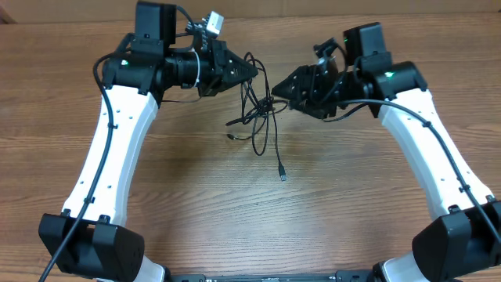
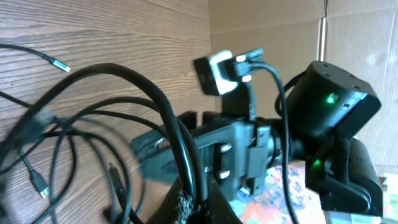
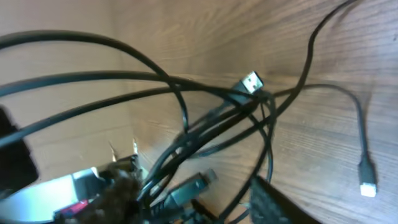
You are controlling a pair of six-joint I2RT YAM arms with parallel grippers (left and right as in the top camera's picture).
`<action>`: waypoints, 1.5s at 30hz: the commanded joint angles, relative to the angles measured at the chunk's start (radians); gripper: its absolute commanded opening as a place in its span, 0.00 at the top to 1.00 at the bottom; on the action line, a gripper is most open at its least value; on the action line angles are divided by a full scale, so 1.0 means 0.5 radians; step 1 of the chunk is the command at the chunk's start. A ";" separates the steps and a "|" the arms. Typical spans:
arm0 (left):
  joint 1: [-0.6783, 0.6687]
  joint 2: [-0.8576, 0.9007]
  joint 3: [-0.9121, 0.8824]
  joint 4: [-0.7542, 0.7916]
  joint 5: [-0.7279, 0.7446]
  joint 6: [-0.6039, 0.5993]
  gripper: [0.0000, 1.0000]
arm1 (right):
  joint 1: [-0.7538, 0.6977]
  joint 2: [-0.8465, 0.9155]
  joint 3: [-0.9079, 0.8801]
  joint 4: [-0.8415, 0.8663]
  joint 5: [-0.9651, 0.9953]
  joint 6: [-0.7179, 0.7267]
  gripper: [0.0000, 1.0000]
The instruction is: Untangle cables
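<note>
since both arms lean in over the middle of the brown wood-grain worktop (image 1: 235,211), the knot of thin black cables (image 1: 262,113) sits strung between them, likely so the loops can be pulled apart. silver-tipped plug ends hang loose above the wood. left hand (image 1: 253,70) is clamped tight on a bunch of strands. right hand (image 1: 275,88) is in the tangle, strands crossing it; cannot tell how wide it stands or whether it grips.

left arm (image 1: 117,149) and right arm (image 1: 430,149) lean inward toward the cables (image 1: 262,110). left gripper (image 1: 252,70) lies level just left of the cables, jaws closed on a strand. right gripper (image 1: 279,86) lies just right of the cables, jaws apart with strands between them.
</note>
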 commanded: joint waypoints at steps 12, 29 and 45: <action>0.129 -0.046 0.053 0.843 0.503 -0.736 0.96 | 0.130 0.117 0.014 -0.269 0.320 0.018 0.75; 0.383 -0.046 0.053 1.424 0.678 -0.969 0.96 | 0.076 0.117 0.014 -0.830 1.618 -0.029 0.96; 0.362 -0.045 0.052 -0.319 -0.990 0.094 0.96 | -0.270 0.117 -0.101 -0.908 1.855 -0.047 0.96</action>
